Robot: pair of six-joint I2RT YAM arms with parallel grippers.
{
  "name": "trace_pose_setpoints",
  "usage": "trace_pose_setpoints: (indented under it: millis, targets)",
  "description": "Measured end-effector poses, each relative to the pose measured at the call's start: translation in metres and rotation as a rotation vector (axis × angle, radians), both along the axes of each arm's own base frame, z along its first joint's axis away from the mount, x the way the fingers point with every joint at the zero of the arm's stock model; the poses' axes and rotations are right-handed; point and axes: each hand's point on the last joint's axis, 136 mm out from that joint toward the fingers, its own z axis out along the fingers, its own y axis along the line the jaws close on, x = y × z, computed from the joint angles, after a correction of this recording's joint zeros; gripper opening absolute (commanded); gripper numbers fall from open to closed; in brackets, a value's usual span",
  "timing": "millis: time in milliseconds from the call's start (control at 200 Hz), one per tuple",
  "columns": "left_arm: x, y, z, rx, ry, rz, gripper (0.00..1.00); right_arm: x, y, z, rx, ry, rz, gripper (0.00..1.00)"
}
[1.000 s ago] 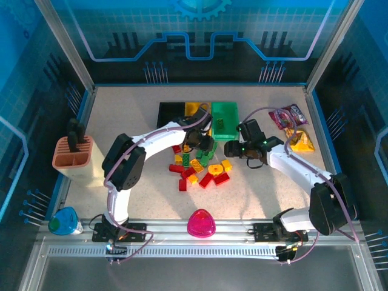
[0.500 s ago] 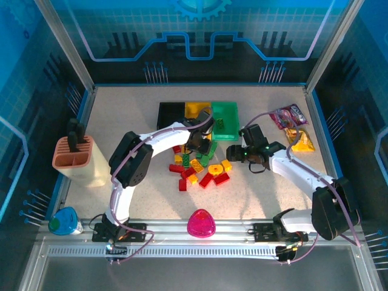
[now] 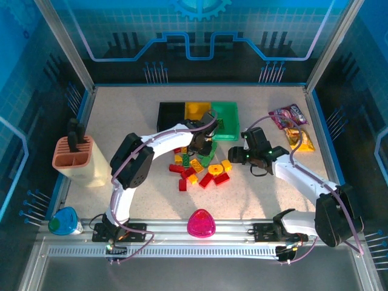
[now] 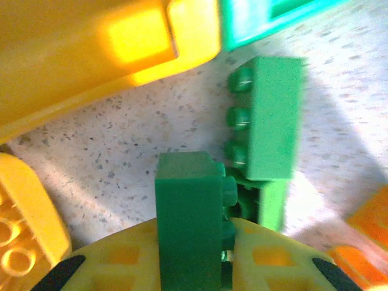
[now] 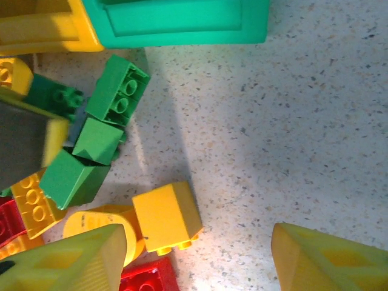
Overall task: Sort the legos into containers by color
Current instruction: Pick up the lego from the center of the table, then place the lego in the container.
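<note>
Sorting at early stage. Left fingers (image 4: 115, 260) clenched on green brick (image 4: 188, 224), near green bin (image 3: 227, 114) corner. Right fingers (image 5: 73, 260) released, empty, above yellow brick (image 5: 167, 215). Most legos (image 3: 200, 171) unsorted, heaped on bench (image 3: 121, 115).

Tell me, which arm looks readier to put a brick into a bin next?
Left. The left gripper holds a green brick close to the green bin; the right gripper is open and empty above the loose bricks.
</note>
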Motion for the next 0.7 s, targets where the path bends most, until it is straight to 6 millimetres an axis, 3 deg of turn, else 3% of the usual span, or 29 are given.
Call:
trace_pose_setpoints:
  millis: [195, 370, 485, 700]
  targets:
    - [0.024, -0.018, 0.079, -0.109, -0.171, -0.012, 0.20, -0.006, -0.012, -0.009, -0.001, 0.008, -0.060, 0.65]
    - [0.052, -0.041, 0.117, -0.182, -0.259, -0.014, 0.20, -0.011, -0.020, -0.012, -0.001, 0.008, -0.090, 0.64]
    - [0.076, -0.062, 0.119, -0.209, -0.289, -0.016, 0.20, -0.013, -0.025, -0.004, 0.012, -0.032, -0.103, 0.64]
    - [0.109, -0.086, 0.089, -0.213, -0.274, -0.013, 0.20, -0.018, -0.032, 0.011, 0.030, -0.091, -0.122, 0.64]
